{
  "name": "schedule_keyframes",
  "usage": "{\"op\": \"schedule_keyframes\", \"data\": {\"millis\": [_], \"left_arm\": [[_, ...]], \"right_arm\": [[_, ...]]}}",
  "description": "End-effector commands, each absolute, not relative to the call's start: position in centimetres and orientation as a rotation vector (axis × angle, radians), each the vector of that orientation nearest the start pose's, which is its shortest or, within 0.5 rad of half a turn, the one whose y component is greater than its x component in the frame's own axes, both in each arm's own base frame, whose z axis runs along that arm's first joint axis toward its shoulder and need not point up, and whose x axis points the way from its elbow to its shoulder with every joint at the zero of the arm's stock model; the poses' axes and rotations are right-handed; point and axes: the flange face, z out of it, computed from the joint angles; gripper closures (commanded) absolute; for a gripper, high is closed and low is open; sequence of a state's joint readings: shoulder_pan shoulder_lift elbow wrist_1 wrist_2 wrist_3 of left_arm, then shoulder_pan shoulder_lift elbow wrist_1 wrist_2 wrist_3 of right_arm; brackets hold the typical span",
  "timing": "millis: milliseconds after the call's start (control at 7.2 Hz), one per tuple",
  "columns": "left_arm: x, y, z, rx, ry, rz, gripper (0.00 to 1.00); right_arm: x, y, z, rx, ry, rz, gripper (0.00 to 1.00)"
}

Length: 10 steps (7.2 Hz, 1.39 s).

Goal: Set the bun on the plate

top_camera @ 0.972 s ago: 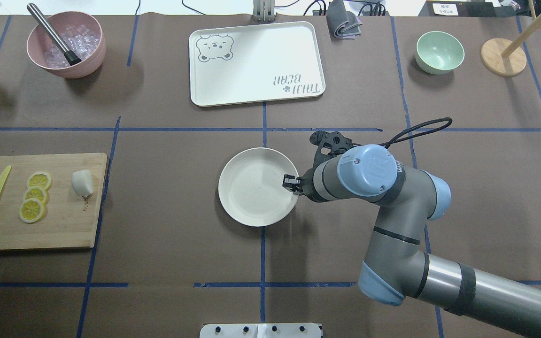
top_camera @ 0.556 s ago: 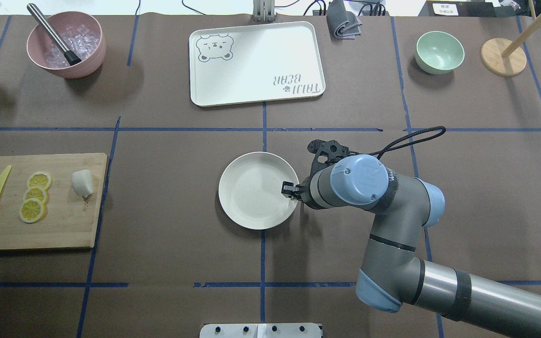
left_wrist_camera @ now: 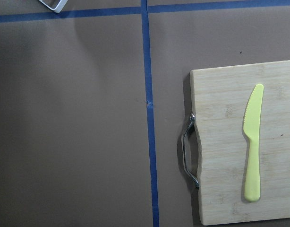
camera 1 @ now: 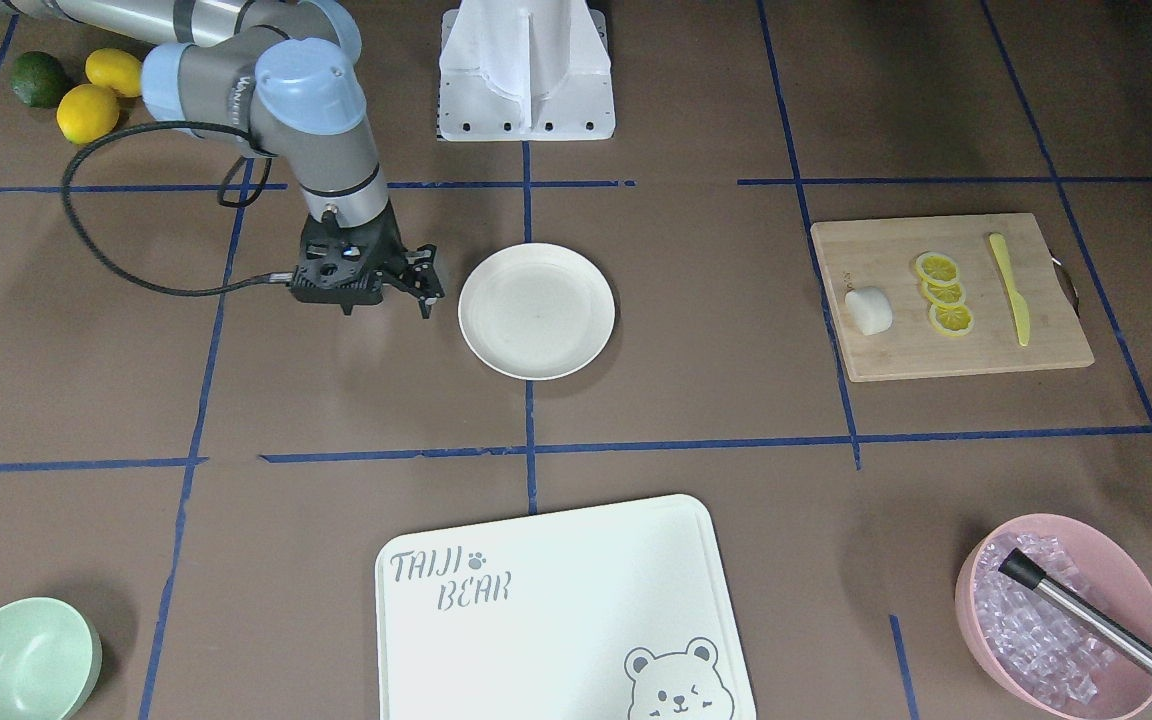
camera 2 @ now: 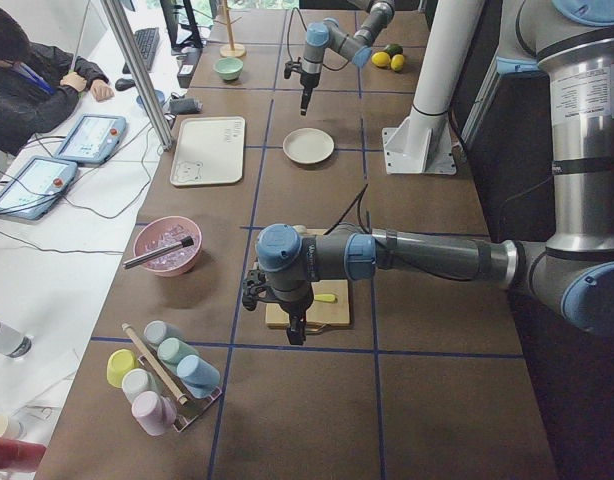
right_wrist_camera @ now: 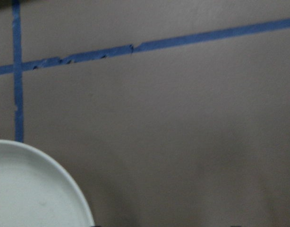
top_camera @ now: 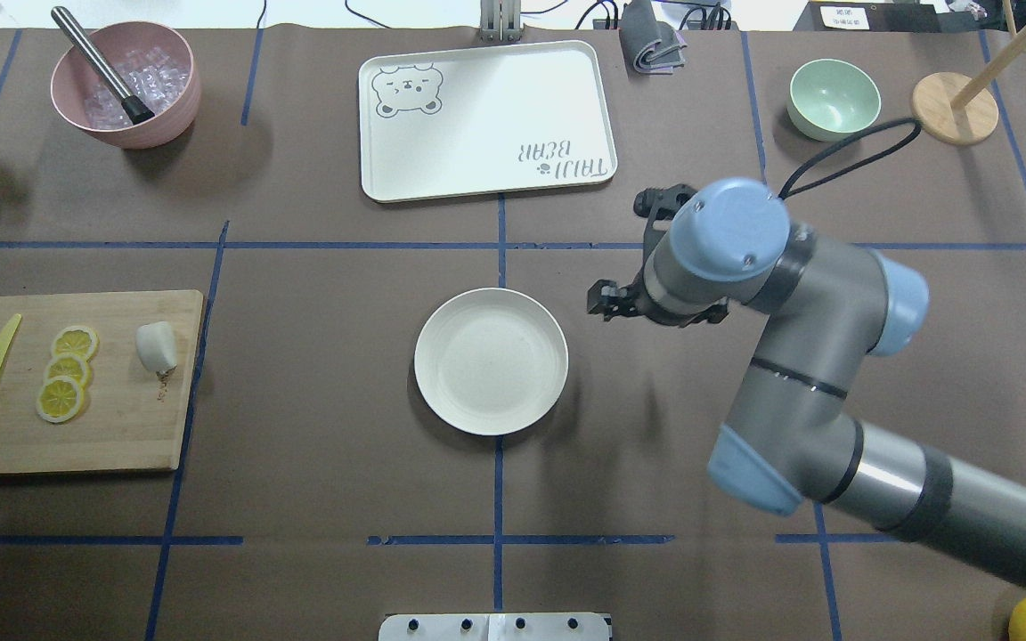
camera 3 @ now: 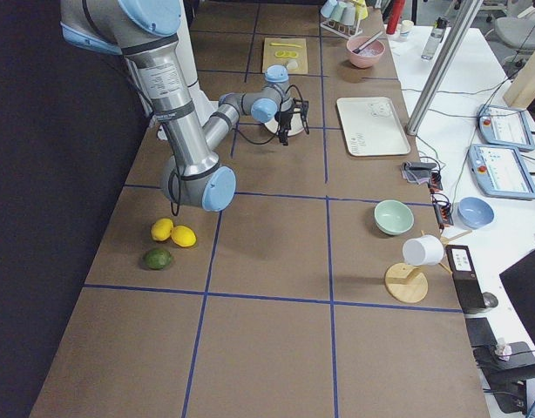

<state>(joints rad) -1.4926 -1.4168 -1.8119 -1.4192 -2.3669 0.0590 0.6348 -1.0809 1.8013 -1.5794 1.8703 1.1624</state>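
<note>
bun [top_camera: 157, 345] lies on the board [top_camera: 112, 427] beside 3 lemon slices [top_camera: 68, 368], well apart from the plate [top_camera: 491, 361]. right gripper [top_camera: 604, 303] sits just beside the plate, fingers spread. left gripper [camera 2: 294, 333]: over the board, cannot tell whether open or shut.

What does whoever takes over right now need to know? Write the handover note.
Right gripper: open, empty, beside the plate, not touching it.
Left gripper: over the handle end of the cutting board; cannot tell whether it is open or shut.
Bun: on the cutting board, next to the lemon slices, not held.
Plate: mid-table, empty.
Done: nothing is on the plate yet.
Left to do: grasp the bun, carry it to the plate, release it.
</note>
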Motion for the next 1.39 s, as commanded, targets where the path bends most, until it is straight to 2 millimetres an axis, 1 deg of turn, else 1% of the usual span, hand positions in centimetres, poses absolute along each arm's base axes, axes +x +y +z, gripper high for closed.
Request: {"op": "schedule_keyframes", "data": {"millis": [0, 139, 278, 417, 556, 694, 833, 972, 1111, 1250], "left_arm": [[-2.8, -42.6, 61.9, -0.054, 0.789, 0.121, 0.0], [-2.5, -42.7, 61.8, -0.054, 0.785, 0.13, 0.0], [-2.2, -42.8, 61.8, -0.058, 0.785, 0.131, 0.0], [-2.1, -43.5, 60.8, -0.039, 0.796, 0.133, 0.0], [-2.1, -44.2, 60.2, -0.025, 0.798, 0.138, 0.0], [-1.9, -45.9, 58.6, 0.018, 0.797, 0.159, 0.0], [-1.7, -47.2, 57.1, 0.077, 0.797, 0.181, 0.0], [-1.7, -47.4, 56.8, 0.104, 0.797, 0.193, 0.0], [-1.5, -48.4, 55.4, 0.168, 0.8, 0.22, 0.0], [-1.3, -49.0, 54.7, 0.192, 0.801, 0.235, 0.0]], "right_arm": [[-32.9, -51.2, 32.6, 0.106, -0.667, -0.084, 0.0], [-27.2, -52.7, 35.3, 0.137, -0.611, -0.183, 0.0], [-20.3, -53.7, 39.3, 0.132, -0.615, -0.264, 0.0], [-13.0, -53.1, 44.7, 0.127, -0.616, -0.337, 0.0], [-6.3, -51.6, 49.9, 0.13, -0.582, -0.417, 0.0], [-1.1, -49.6, 53.3, 0.125, -0.57, -0.432, 0.0], [3.2, -46.8, 56.5, 0.099, -0.589, -0.381, 0.0], [5.5, -43.2, 59.7, 0.047, -0.638, -0.307, 0.0], [7.0, -40.5, 62.0, 0.017, -0.706, -0.238, 0.0], [7.7, -39.7, 62.5, 0.008, -0.708, -0.212, 0.0]]}}
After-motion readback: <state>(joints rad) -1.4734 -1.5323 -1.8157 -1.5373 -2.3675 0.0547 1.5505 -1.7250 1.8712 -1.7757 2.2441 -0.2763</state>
